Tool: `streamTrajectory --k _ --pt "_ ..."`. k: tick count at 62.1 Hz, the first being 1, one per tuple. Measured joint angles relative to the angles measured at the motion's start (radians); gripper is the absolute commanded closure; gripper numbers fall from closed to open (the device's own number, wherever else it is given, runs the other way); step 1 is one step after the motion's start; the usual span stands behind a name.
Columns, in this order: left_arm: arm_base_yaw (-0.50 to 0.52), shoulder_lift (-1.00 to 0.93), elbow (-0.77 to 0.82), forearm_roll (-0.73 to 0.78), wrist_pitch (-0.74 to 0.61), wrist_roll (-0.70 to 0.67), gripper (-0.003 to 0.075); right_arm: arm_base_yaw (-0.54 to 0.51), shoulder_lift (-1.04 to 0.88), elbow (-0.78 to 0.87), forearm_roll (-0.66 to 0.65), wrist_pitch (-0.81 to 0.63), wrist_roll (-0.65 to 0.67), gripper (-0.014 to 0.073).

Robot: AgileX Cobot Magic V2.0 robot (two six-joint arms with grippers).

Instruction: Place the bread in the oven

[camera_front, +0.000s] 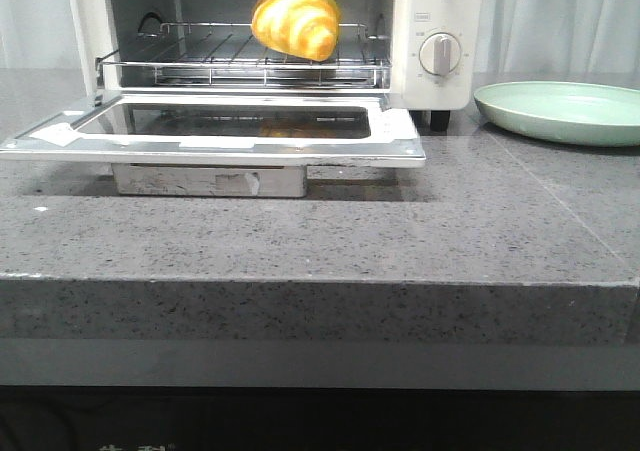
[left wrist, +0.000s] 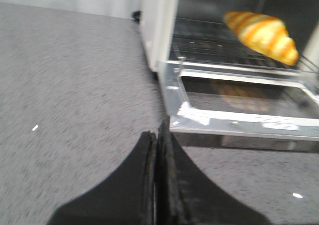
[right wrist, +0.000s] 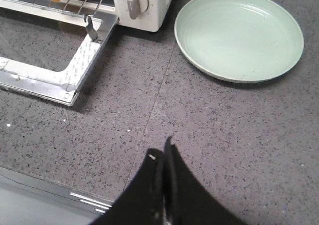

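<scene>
Toward the far left of the tabletop sits the oven (camera_front: 270, 61), door (camera_front: 220, 131) dropped flat toward the front edge, wire rack (camera_front: 240, 56) exposed. One bread (camera_front: 296, 21) lies on that rack, right of its middle, inside the cavity, touching only the wires. Task looks essentially done; door not yet shut.

Handling, as a guess: the bread is glossy and hard-looking, probably a light plastic or foam prop, stiff rather than squashy. Slick curved skin, so jaws could slide off the tapered tips. Best hold is across the fat middle of the crescent, jaws square to its long axis. Not fragile by the look of it. May rock on the wires if nudged.

Left gripper (left wrist: 155, 150): fingers pressed together, nothing between them, hovering over bare counter near the door's front left corner. Right gripper (right wrist: 163, 160): fingers also pressed together, empty, over the counter between the door's right corner and the plate (right wrist: 239, 35).

Counts:
- bread: one
- oven: one, two dials (camera_front: 440, 53) visible in the front view, upper one cut off by the frame
- wire rack: one
- plate: one, pale green, empty, toward the far right edge, just beside the oven
- grippers: two

Reflection of the bread shows faintly in the door glass, not a second roll.
</scene>
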State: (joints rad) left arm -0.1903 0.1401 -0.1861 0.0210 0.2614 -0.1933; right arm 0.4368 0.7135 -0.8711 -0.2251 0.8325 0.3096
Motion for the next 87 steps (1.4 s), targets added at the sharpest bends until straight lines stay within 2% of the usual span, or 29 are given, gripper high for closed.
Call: streamTrajectory --k 6,15,22,77,87 --pt "0.047 -0.085 0.099 -0.021 -0.04 0.0 0.0738 0.0 0.0 0.0 0.0 0.0 0.0 0.0712" --pt "0.064 -0.147 0.193 -0.021 -0.107 0.0 0.0738 0.0 0.0 0.0 0.0 0.0 0.0 0.0712" --pt "0.064 -0.147 0.193 -0.021 -0.16 0.0 0.0738 0.0 0.0 0.0 0.0 0.0 0.0 0.0712" --pt "0.064 -0.147 0.193 -0.021 -0.166 0.0 0.0738 0.0 0.0 0.0 0.0 0.0 0.0 0.0712" --pt "0.064 -0.147 0.193 -0.021 -0.168 0.0 0.0738 -0.024 -0.056 0.061 0.0 -0.034 0.0 0.0711"
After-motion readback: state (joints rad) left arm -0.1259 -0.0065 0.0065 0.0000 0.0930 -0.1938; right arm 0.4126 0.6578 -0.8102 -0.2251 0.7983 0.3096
